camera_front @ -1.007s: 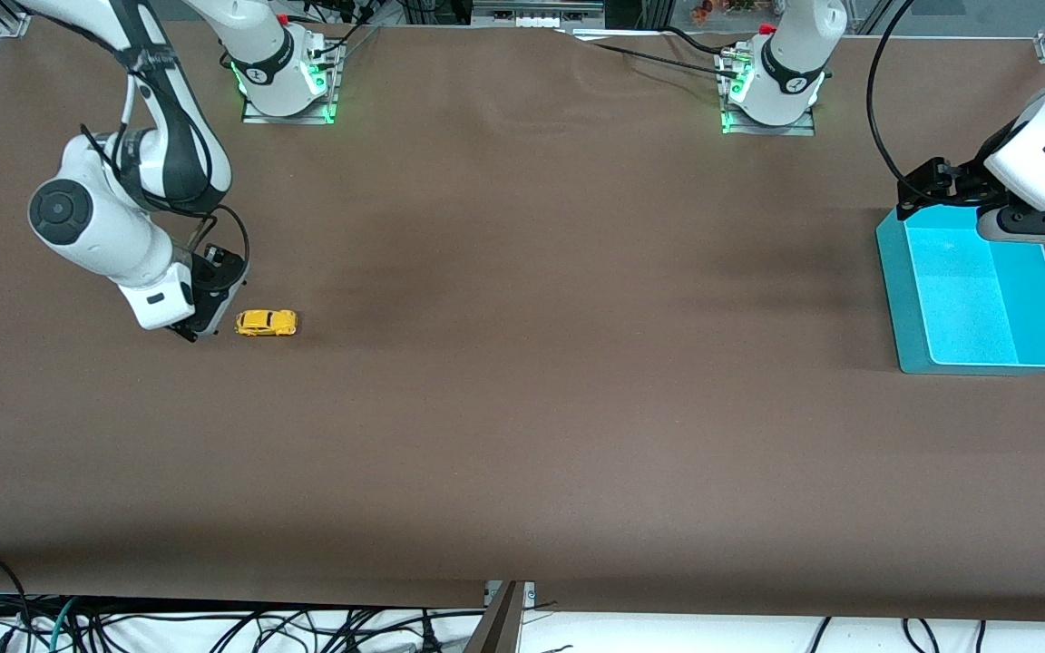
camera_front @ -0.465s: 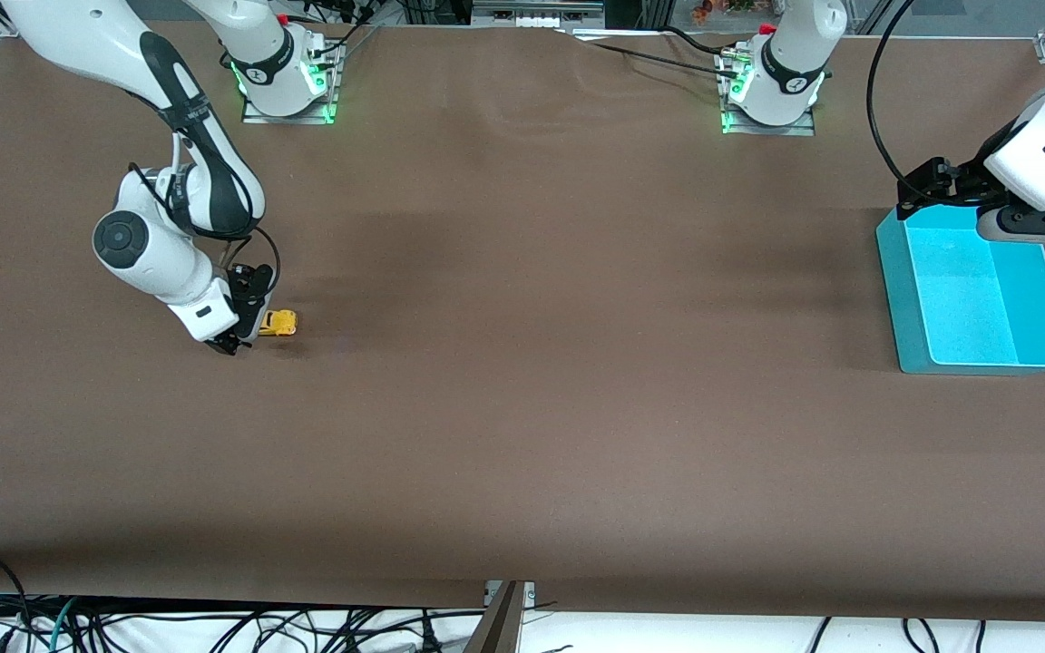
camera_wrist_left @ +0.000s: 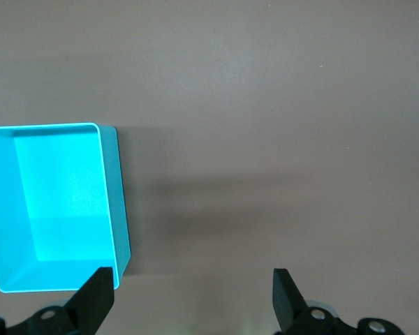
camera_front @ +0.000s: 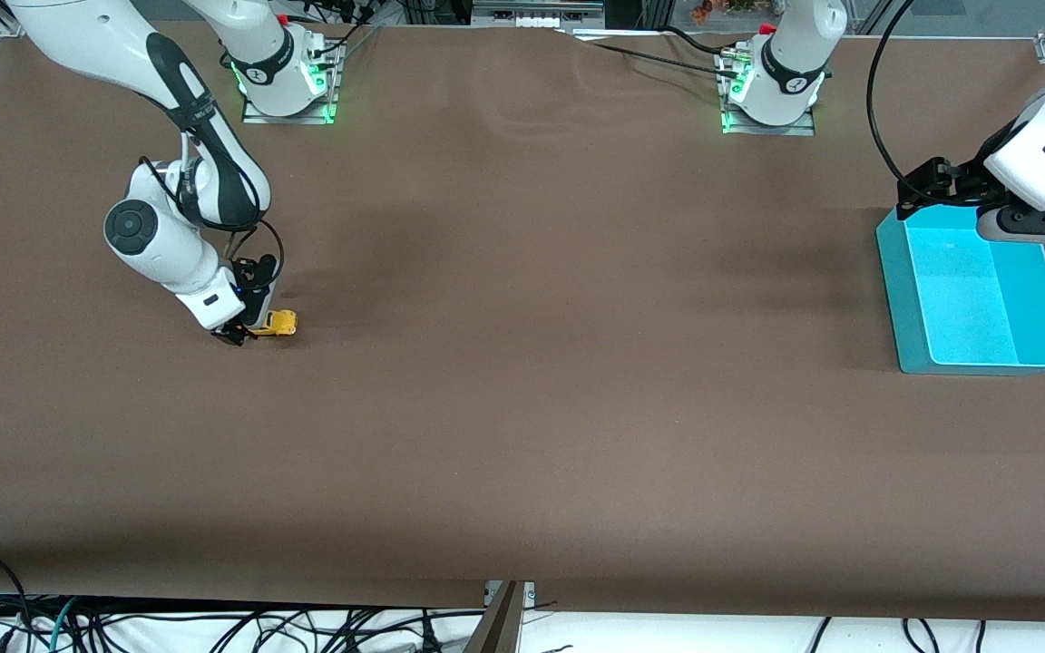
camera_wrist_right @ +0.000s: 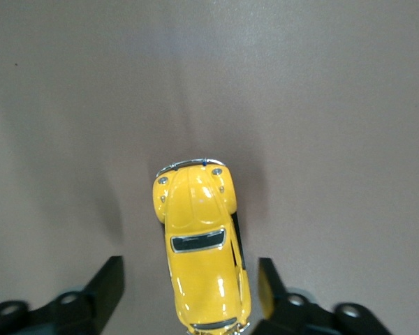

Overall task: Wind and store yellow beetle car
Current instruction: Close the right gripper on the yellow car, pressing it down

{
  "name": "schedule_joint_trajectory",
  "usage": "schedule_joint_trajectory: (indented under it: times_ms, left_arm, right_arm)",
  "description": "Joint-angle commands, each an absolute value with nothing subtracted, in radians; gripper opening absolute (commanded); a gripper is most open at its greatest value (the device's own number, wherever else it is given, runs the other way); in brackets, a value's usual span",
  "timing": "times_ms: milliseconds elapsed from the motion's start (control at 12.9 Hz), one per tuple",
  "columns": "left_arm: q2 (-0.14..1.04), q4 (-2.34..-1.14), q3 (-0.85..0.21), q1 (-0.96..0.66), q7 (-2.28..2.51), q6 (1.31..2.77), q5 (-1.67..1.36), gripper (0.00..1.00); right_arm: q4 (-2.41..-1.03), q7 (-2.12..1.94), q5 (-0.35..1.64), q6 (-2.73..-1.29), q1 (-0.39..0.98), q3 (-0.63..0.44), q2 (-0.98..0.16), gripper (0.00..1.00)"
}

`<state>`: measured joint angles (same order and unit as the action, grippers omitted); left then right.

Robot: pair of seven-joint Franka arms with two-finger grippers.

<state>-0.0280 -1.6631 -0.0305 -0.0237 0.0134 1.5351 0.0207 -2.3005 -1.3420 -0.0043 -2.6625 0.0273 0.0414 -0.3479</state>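
Note:
The yellow beetle car (camera_front: 279,322) (camera_wrist_right: 202,251) stands on the brown table toward the right arm's end. My right gripper (camera_front: 246,331) (camera_wrist_right: 188,273) is down at table level around the car's rear half. It is open, one finger on each side of the body, with a gap showing on at least one side. The car's nose sticks out past the fingertips. My left gripper (camera_front: 1026,234) (camera_wrist_left: 192,280) hangs open and holds nothing, over the edge of the turquoise bin (camera_front: 890,290) (camera_wrist_left: 120,202) that lies closest to the robots' bases.
The turquoise bin has nothing in it and sits toward the left arm's end of the table. Cables hang below the table edge nearest the front camera. Both arm bases (camera_front: 287,86) (camera_front: 772,91) stand along the edge farthest from that camera.
My right gripper came down and slid from beside the car to straddle its rear half, and its fingers have started to narrow. The car and the left arm have not moved.

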Motion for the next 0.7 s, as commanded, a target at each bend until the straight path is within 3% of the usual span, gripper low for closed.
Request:
schedule_joint_trajectory:
  times_ms: [0, 387, 620]
  left_arm:
    - [-0.017, -1.634, -0.035, -0.017, 0.02, 1.516, 0.002, 1.0]
    - [-0.017, -1.635, -0.035, -0.017, 0.021, 1.516, 0.002, 1.0]
    - [-0.017, -1.634, -0.035, -0.017, 0.021, 1.516, 0.002, 1.0]
  right_arm:
    - [-2.329, -1.359, -0.008, -2.678, 0.005, 0.078, -0.316, 0.74]
    - [-2.327, -1.391, -0.008, -2.68, 0.005, 0.083, -0.316, 0.27]
    - [-2.326, -1.397, -0.009, -2.678, 0.005, 0.084, -0.316, 0.21]
